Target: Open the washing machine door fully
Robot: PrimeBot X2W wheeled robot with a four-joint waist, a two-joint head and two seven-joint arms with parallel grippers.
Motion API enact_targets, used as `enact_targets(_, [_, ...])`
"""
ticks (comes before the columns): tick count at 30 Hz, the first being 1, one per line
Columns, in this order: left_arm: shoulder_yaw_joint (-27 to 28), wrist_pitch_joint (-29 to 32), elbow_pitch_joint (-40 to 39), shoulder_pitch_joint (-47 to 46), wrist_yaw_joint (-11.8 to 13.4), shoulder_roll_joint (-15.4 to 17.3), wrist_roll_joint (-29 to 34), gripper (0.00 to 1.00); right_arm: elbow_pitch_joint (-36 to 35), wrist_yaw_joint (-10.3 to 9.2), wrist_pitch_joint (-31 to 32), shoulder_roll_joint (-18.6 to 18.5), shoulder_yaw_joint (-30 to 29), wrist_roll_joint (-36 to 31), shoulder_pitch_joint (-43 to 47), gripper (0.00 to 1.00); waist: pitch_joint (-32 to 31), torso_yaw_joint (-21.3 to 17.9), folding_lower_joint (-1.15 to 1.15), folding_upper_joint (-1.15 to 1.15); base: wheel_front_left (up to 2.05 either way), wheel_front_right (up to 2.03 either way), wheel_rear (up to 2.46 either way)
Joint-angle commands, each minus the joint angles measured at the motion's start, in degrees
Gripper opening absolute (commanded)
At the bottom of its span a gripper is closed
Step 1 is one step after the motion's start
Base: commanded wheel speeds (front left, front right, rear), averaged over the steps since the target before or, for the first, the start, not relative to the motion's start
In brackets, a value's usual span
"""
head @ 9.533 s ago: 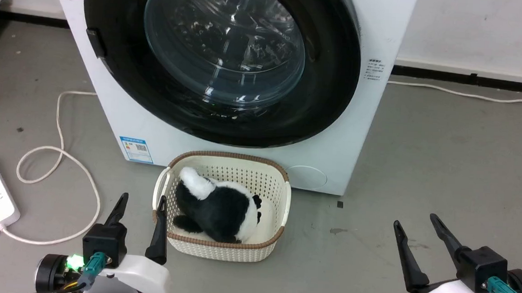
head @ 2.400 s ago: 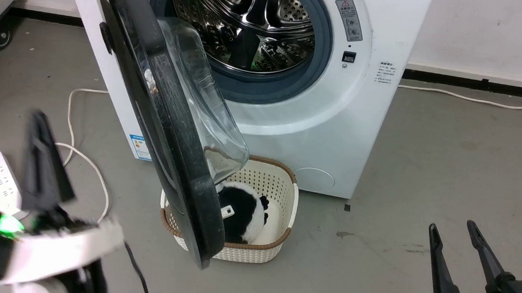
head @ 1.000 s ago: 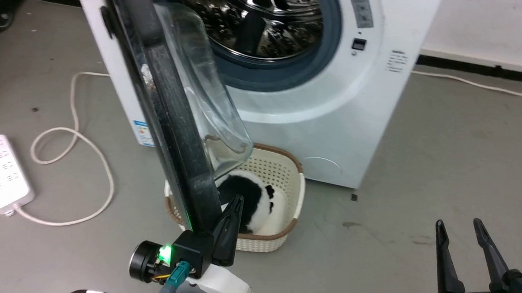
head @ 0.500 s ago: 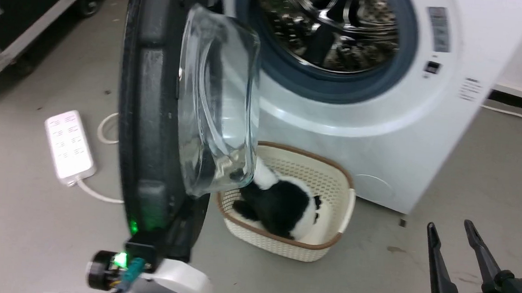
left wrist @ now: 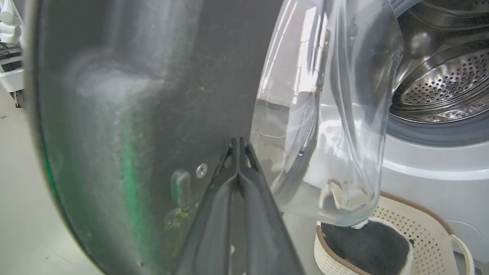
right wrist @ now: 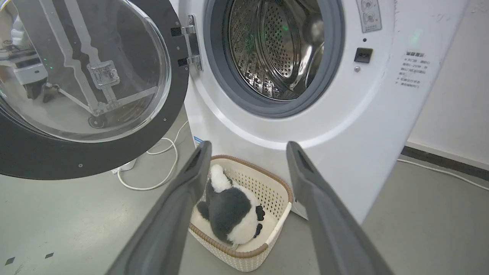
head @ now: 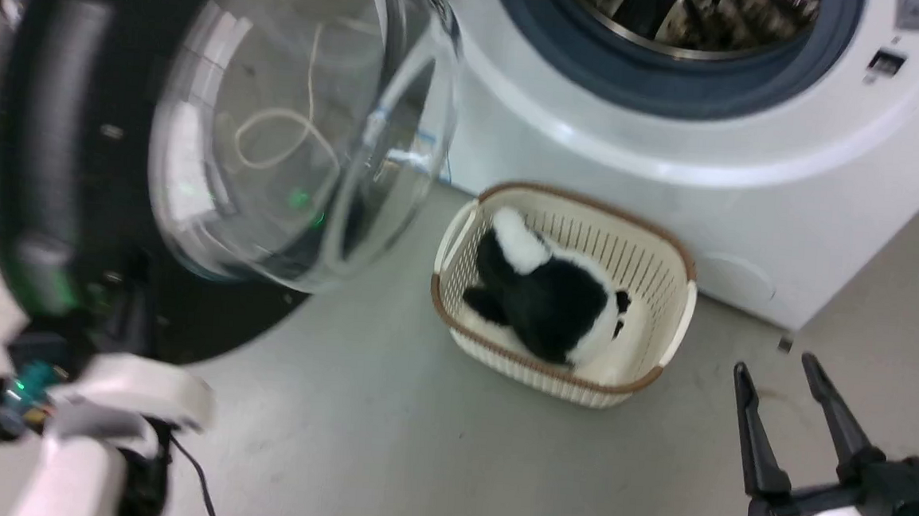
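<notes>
Now, w/ left gripper (left wrist: 237,145), fingers pressed together, on the inner face of the washing machine door (left wrist: 133,95), I'd push steadily left along its swing; right gripper (head: 772,366) spread, idle.

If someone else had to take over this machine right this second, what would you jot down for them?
Left gripper: shut, tips against the black inner face of the washing machine door.
Right gripper: open, empty, aimed at the basket.
Door: swung wide on its hinge, left of the uncovered drum opening.
Done: door unlatched, mostly open.
Left: push it to its stop if any swing remains, then withdraw the left arm.
</notes>
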Motion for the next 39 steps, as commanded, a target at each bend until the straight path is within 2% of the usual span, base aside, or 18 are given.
enact_targets(1, [1.4, 0.4, 0.5, -2.4, -0.3, 1.4, -0.9, 0.00, -0.4, 0.05, -0.3, 0.2, 0.1, -0.9, -1.5, 1.00, 3.6, 0.2, 0.00, 0.00, 0.00, 0.00, 0.00])
enact_targets(12, [11.5, -0.3, 10.4, -10.6, -1.5, 10.3, -6.1, 0.00, -2.1, 0.05, -0.3, -0.2, -1.6, -3.4, -3.9, 1.00, 9.3, -1.9, 0.00, 0.00, 0.00, 0.00, 0.00])
enact_targets(20, [11.8, -1.8, 16.3, -13.6, -3.4, 12.3, -6.0, 0.00, -2.2, 0.05, -0.3, -0.6, -1.9, -3.7, -4.3, 1.00, 9.9, -2.7, 0.00, 0.00, 0.00, 0.00, 0.00])
enact_targets(24, [10.8, -2.8, 17.6, -14.3, -3.9, 11.9, -4.7, 0.00, -2.2, 0.05, -0.3, -0.6, -2.5, -3.6, -4.3, 1.00, 8.9, -2.8, 0.00, 0.00, 0.00, 0.00, 0.00])
enact_targets(27, [11.0, -3.3, 15.4, -14.1, -3.4, 11.3, -2.7, 0.00, -2.3, 0.05, -0.3, -0.4, -2.9, -3.4, -3.9, 1.00, 7.5, -3.3, 0.00, 0.00, 0.00, 0.00, 0.00])
enact_targets(32, [11.5, -3.4, 4.4, -11.4, -4.0, 8.7, 2.3, 0.00, -2.9, 0.05, -0.3, -0.2, -3.3, -2.8, -3.8, 1.00, 4.0, -4.7, 0.00, 0.00, 0.00, 0.00, 0.00])
enact_targets(39, [9.6, -3.4, -9.4, -5.1, -4.1, 1.8, 7.2, 0.00, -3.4, 0.05, -0.3, 0.1, -3.3, -1.7, -3.8, 1.00, -1.5, -8.9, 0.00, 0.00, 0.00, 0.00, 0.00])
